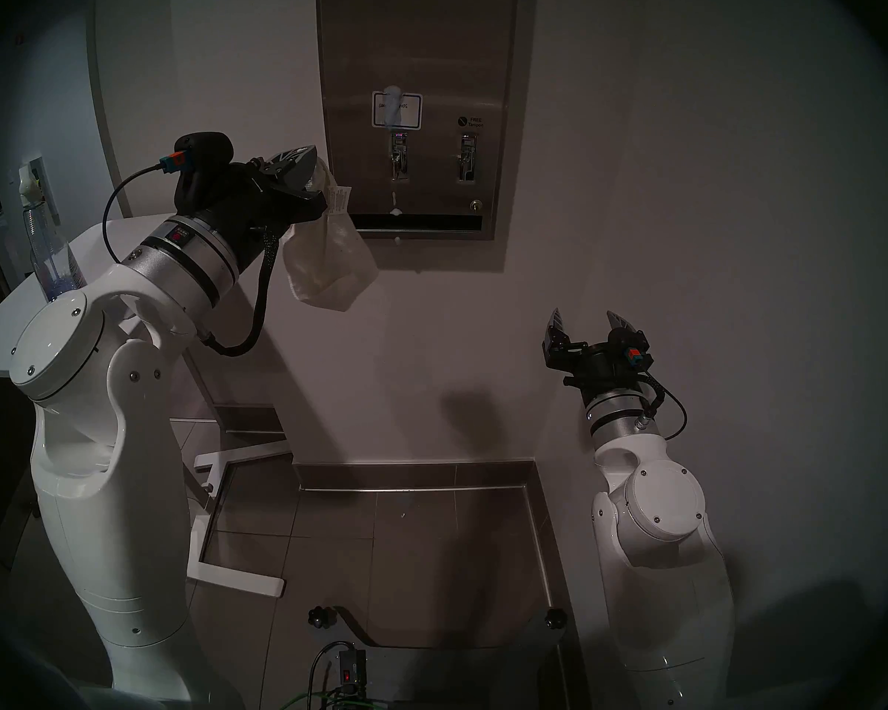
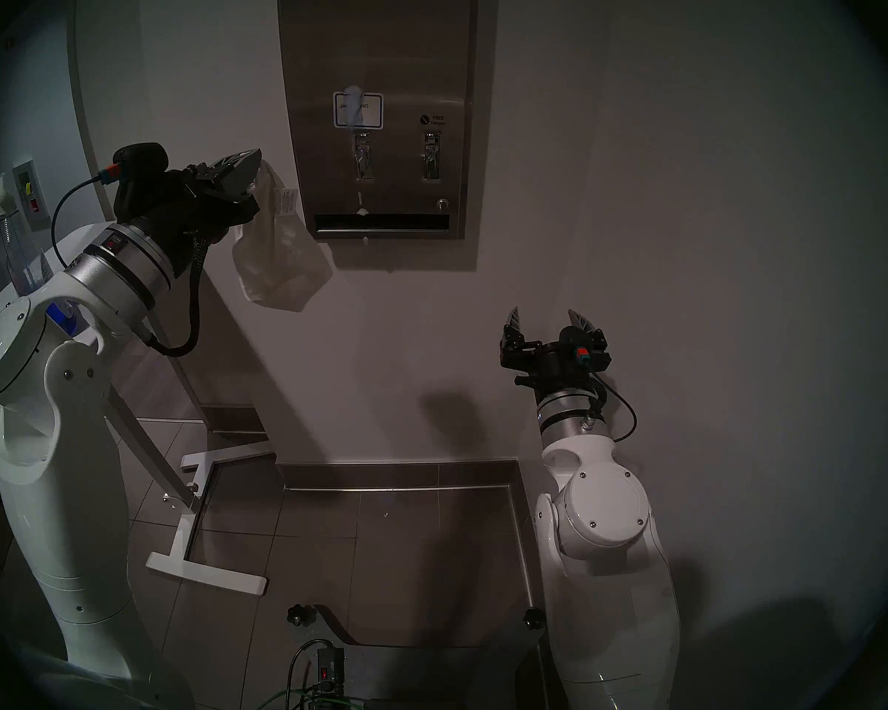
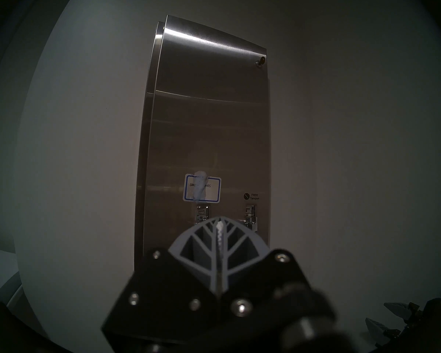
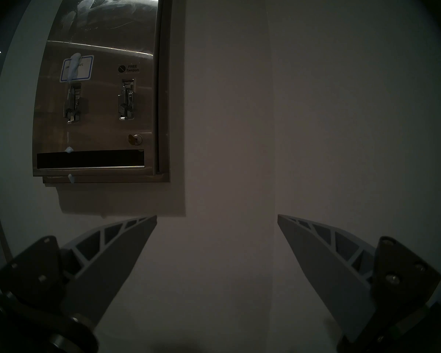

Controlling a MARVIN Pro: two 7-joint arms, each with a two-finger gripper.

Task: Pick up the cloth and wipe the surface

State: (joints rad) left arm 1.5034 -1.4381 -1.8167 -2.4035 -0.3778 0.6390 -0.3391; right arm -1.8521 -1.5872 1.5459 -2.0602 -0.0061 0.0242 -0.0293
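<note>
Two hands are in play, and only one carries anything. The left hand point(image 1: 306, 178) is clamped fully shut on a top corner of the cloth point(image 1: 329, 263), pinching it between the fingertips; most of the off-white towel hangs loose below, toward five o'clock of the fingers, with its small printed tag point(image 1: 338, 200) sticking out at the pinch. The right hand point(image 1: 590, 327) stands wide open and holds nothing, well apart at four o'clock of the dispenser.

Just past the cloth, at one to two o'clock of the left hand in the head view, is the surface point(image 1: 421, 43), the steel dispenser front on the wall. White smears run over its blue-bordered label point(image 1: 397, 110), with drips at the edge of the dark slot point(image 1: 417, 223) below. The cloth looks close to the panel's left edge, but contact cannot be confirmed.

Risks, as I judge them: the grip is on a corner only, so the bare fingertips rather than fabric may meet the steel and scrape it. Dragging friction could tug the towel free. Hanging folds could snag on the left lever point(image 1: 400, 155) or catch in the slot. A light pass might merely spread the smear across the label.
</note>
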